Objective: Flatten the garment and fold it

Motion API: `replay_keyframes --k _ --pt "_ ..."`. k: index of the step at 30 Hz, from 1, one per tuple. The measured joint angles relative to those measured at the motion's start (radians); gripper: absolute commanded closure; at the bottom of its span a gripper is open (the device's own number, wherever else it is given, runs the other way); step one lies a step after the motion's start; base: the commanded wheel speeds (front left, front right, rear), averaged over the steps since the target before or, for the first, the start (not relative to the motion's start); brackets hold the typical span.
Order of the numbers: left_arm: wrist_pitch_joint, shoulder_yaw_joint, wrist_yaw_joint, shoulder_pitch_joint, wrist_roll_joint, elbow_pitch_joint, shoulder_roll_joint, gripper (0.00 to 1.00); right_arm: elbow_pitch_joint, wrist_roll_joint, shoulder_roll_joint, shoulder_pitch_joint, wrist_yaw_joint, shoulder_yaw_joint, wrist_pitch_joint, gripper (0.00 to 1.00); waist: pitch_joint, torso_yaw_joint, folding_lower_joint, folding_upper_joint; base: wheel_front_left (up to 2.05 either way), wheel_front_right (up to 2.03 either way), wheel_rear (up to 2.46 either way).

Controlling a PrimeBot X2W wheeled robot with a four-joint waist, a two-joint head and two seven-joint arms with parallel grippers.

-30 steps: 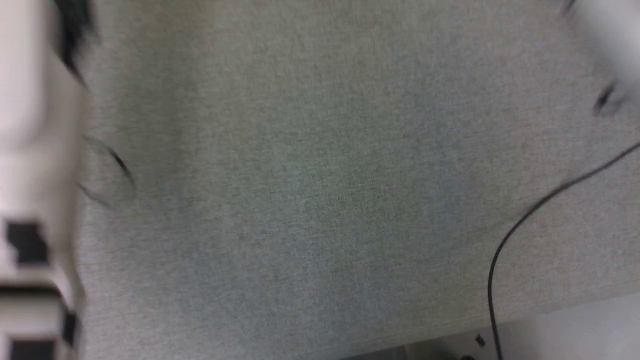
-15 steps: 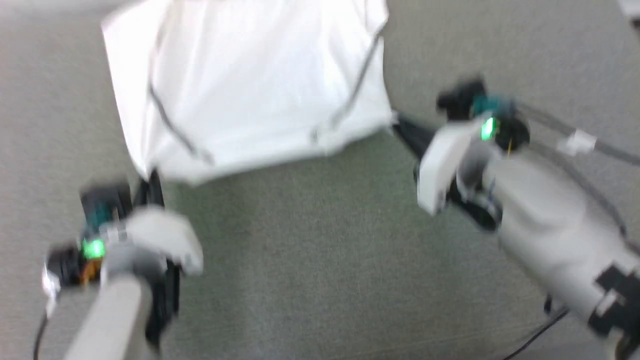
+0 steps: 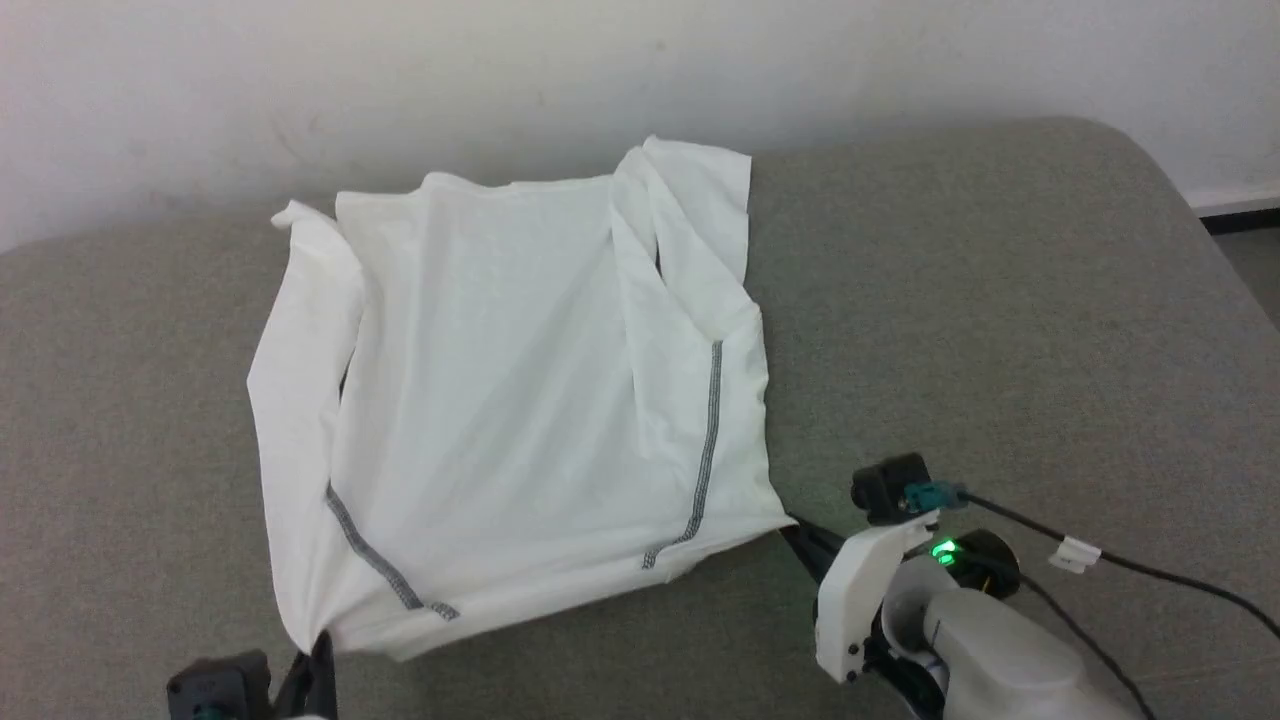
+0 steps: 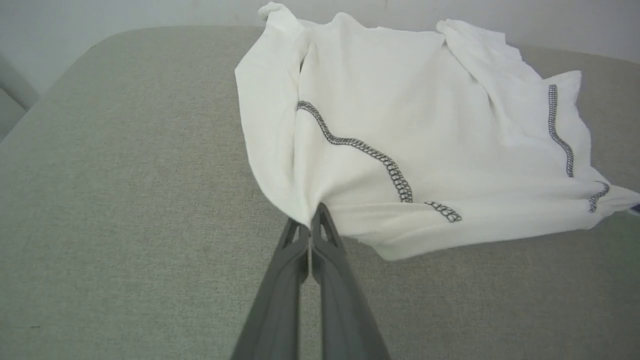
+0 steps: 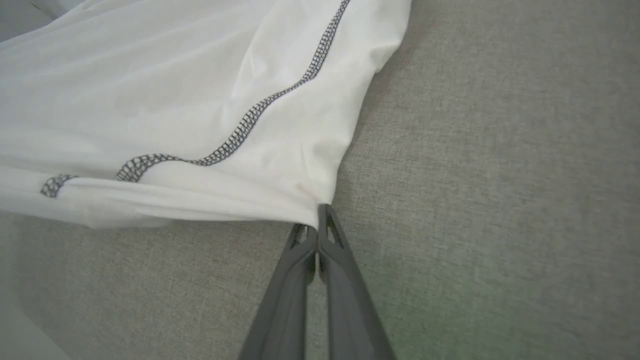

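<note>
A wide grey fabric-covered surface point(image 3: 1000, 300) stretched across the scene, with a pale wall point(image 3: 400, 80) behind its far edge. On it, left of centre, lay the garment point(image 3: 500, 400), a thin white long-sleeved shirt. It was spread mostly flat, its body running away from you. One sleeve point(image 3: 300, 400) lay doubled along the shirt's left side. The other sleeve point(image 3: 690, 250) was folded in over the far right part, so the shirt was not fully smoothed. Soft wrinkles fanned across the cloth from the two near corners, which suggests you were holding it under light tension to pull it flat.

Your left pincer point(image 4: 311, 225) was clenched on the near left corner, the cloth gathered to a point between its dark fingertips. Your right pincer point(image 5: 320, 212) was clenched on the near right corner in the same way. Both were raised above the surface and well apart, one at each end of the near edge. That spacing looked meant to draw the edge taut.

Two dark grey stitched seams point(image 3: 708, 430) ran from the near edge up the cloth. A green light point(image 3: 943, 550) glowed on the right wrist, and a black cable point(image 3: 1150, 575) trailed from it across the surface.
</note>
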Motion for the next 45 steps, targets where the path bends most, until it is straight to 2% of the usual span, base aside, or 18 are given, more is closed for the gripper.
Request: replay_keyframes --k 6,10,16,17,18,19,22,26,28,31,32,33,34,36,39,45 --pt "0.022 0.005 0.043 0.152 -0.015 -0.074 -0.001 1.0 0.145 -0.113 0.08 0.061 0.004 -0.089 -0.032 1.0 -0.039 -0.001 0.0001 0.0 0.0 0.0 0.0" --pt "0.02 0.005 0.05 0.194 -0.021 -0.073 -0.008 1.0 0.164 -0.171 0.093 0.091 0.008 -0.15 -0.047 1.0 -0.036 0.0 0.0001 0.0 0.0 0.0 0.0" --pt "-0.04 0.006 0.052 0.183 -0.03 -0.008 -0.045 1.0 0.162 -0.274 0.102 0.106 0.009 -0.216 -0.064 1.0 -0.009 0.001 0.0002 0.0 0.0 0.0 0.0" --pt "-0.053 0.004 0.052 0.174 -0.03 0.0 -0.049 1.0 0.162 -0.286 0.103 0.105 0.009 -0.222 -0.067 0.85 -0.005 0.001 0.0002 0.0 0.0 0.0 0.0" --pt "-0.066 0.005 0.052 0.161 -0.03 0.008 -0.055 1.0 0.156 -0.304 0.102 0.104 0.009 -0.227 -0.068 0.52 -0.002 0.001 0.0003 0.0 0.0 0.0 0.0" --pt "-0.079 0.006 0.051 0.148 -0.029 0.014 -0.06 1.0 0.138 -0.317 0.1 0.105 0.009 -0.239 -0.067 0.0 -0.001 0.001 0.0004 0.0 0.0 0.0 0.0" --pt "-0.114 0.014 0.051 0.12 -0.029 0.026 -0.065 1.0 -0.009 -0.369 0.067 0.133 -0.008 -0.315 -0.057 0.0 -0.007 -0.001 0.0006 0.0 0.0 0.0 0.0" --pt "-0.13 0.018 0.058 0.116 -0.027 0.049 -0.069 1.0 -0.284 -0.49 -0.001 0.258 -0.015 -0.454 -0.056 0.0 -0.022 -0.004 0.0005 0.0 0.0 0.0 0.0" --pt "-0.13 0.016 0.058 0.116 -0.026 0.057 -0.072 1.0 -0.428 -0.55 -0.002 0.354 -0.015 -0.515 -0.037 0.0 -0.031 -0.005 0.0004 0.0 0.0 0.0 0.0" --pt "-0.13 0.013 0.058 0.116 -0.026 0.063 -0.072 1.0 -0.683 -0.637 0.011 0.505 -0.015 -0.594 0.053 0.0 -0.038 -0.001 0.0004 0.0 0.0 0.0 0.0" --pt "-0.13 0.012 0.058 0.116 -0.026 0.065 -0.072 0.91 -0.771 -0.655 0.015 0.55 -0.015 -0.613 0.083 0.0 -0.039 0.002 0.0004 0.0 0.0 0.0 0.0" --pt "-0.133 0.012 0.059 0.115 -0.021 0.065 -0.071 0.55 -0.857 -0.671 0.021 0.591 -0.015 -0.627 0.112 0.0 -0.039 0.004 0.0004 0.0 0.0 0.0 0.0" --pt "-0.138 0.013 0.059 0.115 -0.017 0.064 -0.07 0.0 -0.937 -0.685 0.027 0.629 -0.015 -0.639 0.14 0.0 -0.039 0.006 0.0003 0.0 0.0 0.0 0.0" --pt "-0.159 0.019 0.059 0.112 -0.009 0.058 -0.069 0.0 -1.064 -0.703 0.035 0.689 -0.015 -0.649 0.187 0.0 -0.037 0.007 0.0003 0.0 0.0 0.0 0.0" --pt "-0.193 0.04 0.059 0.082 -0.002 0.034 -0.055 0.0 -1.189 -0.708 0.044 0.735 -0.015 -0.671 0.234 0.0 -0.034 0.003 0.0003 0.0 0.0 0.0 0.0" --pt "-0.203 0.089 0.022 0.005 -0.001 -0.021 0.011 0.0 -1.266 -0.699 0.049 0.738 -0.015 -0.7 0.256 0.0 -0.024 -0.011 0.0003 0.0 0.0 0.0 0.0"
